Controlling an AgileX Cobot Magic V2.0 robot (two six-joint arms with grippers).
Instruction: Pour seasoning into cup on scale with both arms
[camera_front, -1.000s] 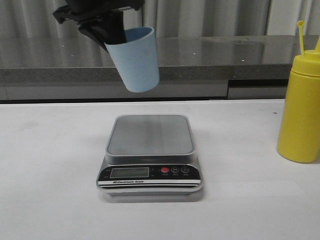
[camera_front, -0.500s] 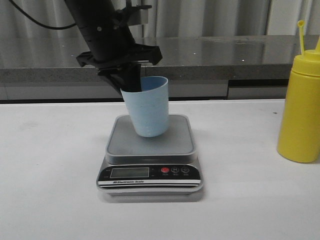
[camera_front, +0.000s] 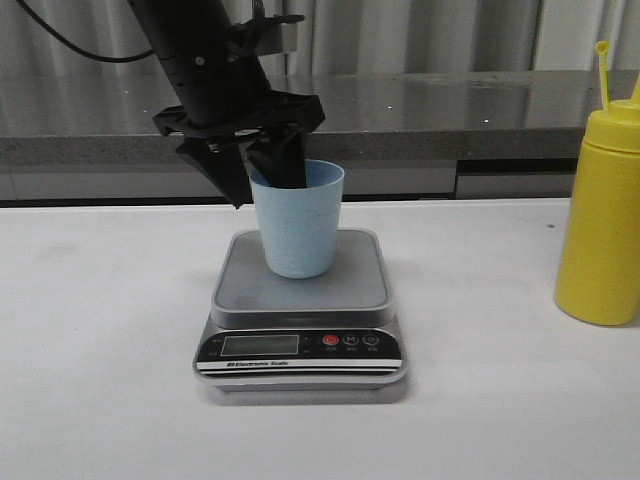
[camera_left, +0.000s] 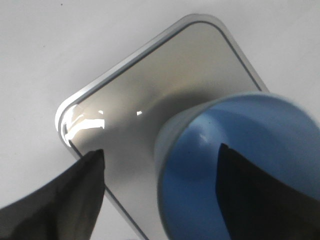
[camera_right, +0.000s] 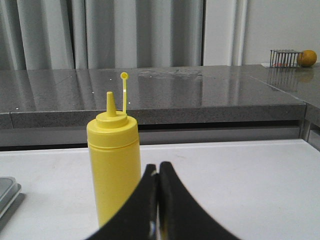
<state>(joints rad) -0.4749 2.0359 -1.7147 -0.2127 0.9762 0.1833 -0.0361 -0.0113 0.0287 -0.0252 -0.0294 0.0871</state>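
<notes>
**A:** Where does your cup sit against the left claw?

**B:** Start with the white table (camera_front: 100, 400): on it the scale (camera_front: 300, 310) stands in the middle, and the cup (camera_front: 296, 220) stands upright on its platform. Your left gripper (camera_front: 262, 172) hangs over the cup's rim. One finger (camera_left: 260, 195) is down inside the cup, the other finger (camera_left: 55, 200) is outside, clear of the wall, so the claw is spread apart with the rim between and nothing clamped.

**A:** And the right claw, and the seasoning?

**B:** Your right gripper (camera_right: 158, 200) has its fingers pressed together on nothing. The seasoning (camera_front: 602, 215) stands upright on the table at the right edge of the front view, well apart from the scale, just beyond those fingertips.

**A:** How does the cup look?

**B:** Pale blue, tapered, no handle, matte. The bottle is yellow, with a pointed nozzle (camera_right: 110, 101) and a thin cap strap (camera_right: 124, 92) standing up beside it.
</notes>
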